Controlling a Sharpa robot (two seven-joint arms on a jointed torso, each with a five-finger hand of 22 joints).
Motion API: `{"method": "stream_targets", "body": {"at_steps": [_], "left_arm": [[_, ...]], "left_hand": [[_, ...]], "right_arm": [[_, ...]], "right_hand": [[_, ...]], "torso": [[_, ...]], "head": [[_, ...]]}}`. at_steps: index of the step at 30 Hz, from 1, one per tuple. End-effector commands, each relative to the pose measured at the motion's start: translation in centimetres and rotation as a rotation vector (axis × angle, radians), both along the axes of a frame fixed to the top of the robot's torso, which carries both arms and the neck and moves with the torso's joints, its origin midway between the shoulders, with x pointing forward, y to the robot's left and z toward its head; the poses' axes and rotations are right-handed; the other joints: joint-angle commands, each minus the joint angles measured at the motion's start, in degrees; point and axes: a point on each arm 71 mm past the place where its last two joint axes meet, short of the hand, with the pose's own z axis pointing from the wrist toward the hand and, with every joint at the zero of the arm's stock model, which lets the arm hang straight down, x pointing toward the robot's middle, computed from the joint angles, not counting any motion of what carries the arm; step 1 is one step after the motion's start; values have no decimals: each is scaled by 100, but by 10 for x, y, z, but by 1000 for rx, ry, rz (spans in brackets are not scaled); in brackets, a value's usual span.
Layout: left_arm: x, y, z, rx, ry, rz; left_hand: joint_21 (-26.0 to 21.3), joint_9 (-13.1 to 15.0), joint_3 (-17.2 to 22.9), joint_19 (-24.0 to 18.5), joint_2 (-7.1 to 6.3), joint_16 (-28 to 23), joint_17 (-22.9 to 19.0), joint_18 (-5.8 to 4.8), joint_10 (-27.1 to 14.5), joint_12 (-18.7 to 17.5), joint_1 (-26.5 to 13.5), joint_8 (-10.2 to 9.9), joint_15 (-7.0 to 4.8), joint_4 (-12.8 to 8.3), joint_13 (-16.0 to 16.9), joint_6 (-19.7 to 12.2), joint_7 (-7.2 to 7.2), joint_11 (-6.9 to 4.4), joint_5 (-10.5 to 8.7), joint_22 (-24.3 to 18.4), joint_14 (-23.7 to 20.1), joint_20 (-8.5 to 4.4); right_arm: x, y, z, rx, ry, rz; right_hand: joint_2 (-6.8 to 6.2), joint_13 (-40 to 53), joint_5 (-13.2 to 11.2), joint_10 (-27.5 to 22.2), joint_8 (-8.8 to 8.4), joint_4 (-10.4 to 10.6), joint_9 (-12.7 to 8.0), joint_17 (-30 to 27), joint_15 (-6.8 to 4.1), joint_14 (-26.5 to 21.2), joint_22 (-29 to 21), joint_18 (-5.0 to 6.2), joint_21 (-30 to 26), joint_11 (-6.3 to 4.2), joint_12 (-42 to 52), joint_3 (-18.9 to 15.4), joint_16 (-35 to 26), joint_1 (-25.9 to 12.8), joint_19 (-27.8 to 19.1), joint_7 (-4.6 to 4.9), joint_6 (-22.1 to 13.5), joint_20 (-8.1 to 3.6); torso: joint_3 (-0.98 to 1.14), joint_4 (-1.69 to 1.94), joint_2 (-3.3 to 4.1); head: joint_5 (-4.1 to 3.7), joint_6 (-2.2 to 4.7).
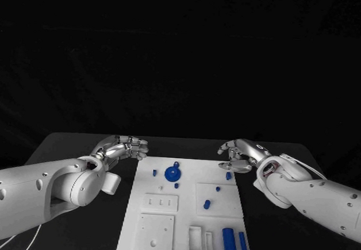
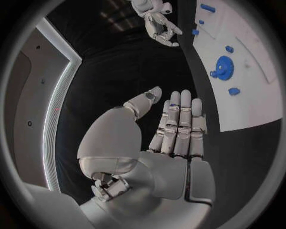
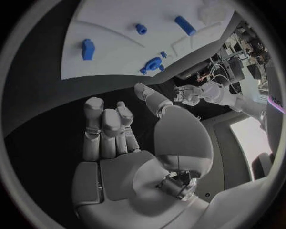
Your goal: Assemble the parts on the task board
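The white task board (image 1: 224,220) lies in the middle of the black table. A blue gear (image 1: 173,172) sits near its far end, with small blue parts (image 1: 229,175) scattered around it and two blue cylinders (image 1: 229,241) near the front right. My left hand (image 1: 122,148) hovers off the board's far left corner, its fingers stretched out and holding nothing (image 2: 176,126). My right hand (image 1: 240,155) hovers off the far right corner, its fingers partly curled and empty (image 3: 110,131). The gear (image 2: 223,67) and the board (image 3: 113,57) also appear in the wrist views.
The board carries raised white blocks and recesses: a slotted block (image 1: 161,202), a square plate (image 1: 155,234) and a frame (image 1: 196,239). Bare black table (image 1: 79,149) lies to both sides of the board and beyond it.
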Motion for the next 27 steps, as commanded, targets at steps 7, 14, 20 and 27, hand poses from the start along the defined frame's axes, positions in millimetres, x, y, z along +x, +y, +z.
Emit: {"method": "stream_targets", "body": {"at_steps": [7, 14, 20, 27], "left_arm": [[-1, 0, 1, -19, -13, -7], [-1, -1, 1, -20, -13, -10], [-2, -3, 1, -23, -13, -18], [-2, -5, 0, -25, -11, -24]], "left_hand": [[43, 5, 18, -46, 5, -20, 15, 84, -47, -20, 13, -22, -6, -40, -16, 8, 0, 29, 22, -19, 36, -15], [48, 6, 17, -53, -14, -30, 22, 79, -99, -61, 24, -42, -4, -42, -32, -15, 11, 56, 22, -30, 31, -16], [52, 9, 13, -64, -37, -38, 27, 76, -136, -91, 37, -56, -2, -47, -43, -29, 19, 76, 21, -37, 25, -16], [57, 12, 9, -71, -46, -44, 31, 74, -159, -110, 44, -62, 0, -47, -49, -35, 24, 88, 21, -40, 20, -15]], "right_arm": [[5, -37, -7, 5, 77, 45], [6, -53, -19, -20, 104, 15], [8, -54, -34, -26, 131, 4], [8, -49, -47, -28, 159, 4]], "right_hand": [[50, -46, 341, -105, -52, -112, -18, 23, 29, -37, 101, 491, -5, 42, -37, -417, -69, 233, -92, 47, -82, 68], [47, -62, 449, -151, -68, -109, -28, 24, -3, -68, 97, 491, -26, 8, -52, -530, -108, 458, -154, 10, -112, 115], [20, -70, 515, -181, -101, -109, -44, 26, -27, -89, 96, 491, -38, -20, -64, -573, -129, 532, -186, -20, -174, 144], [29, -76, 481, -201, -126, -102, -56, 30, -52, -103, 96, 491, -44, -45, -72, -628, -144, 536, -207, -46, -233, 164]], "torso": [[59, -55, -17], [66, -57, -10], [62, -48, -2], [45, -22, -15]], "head": [[-3, -22], [-22, -43], [-35, -78], [-65, -131]]}}
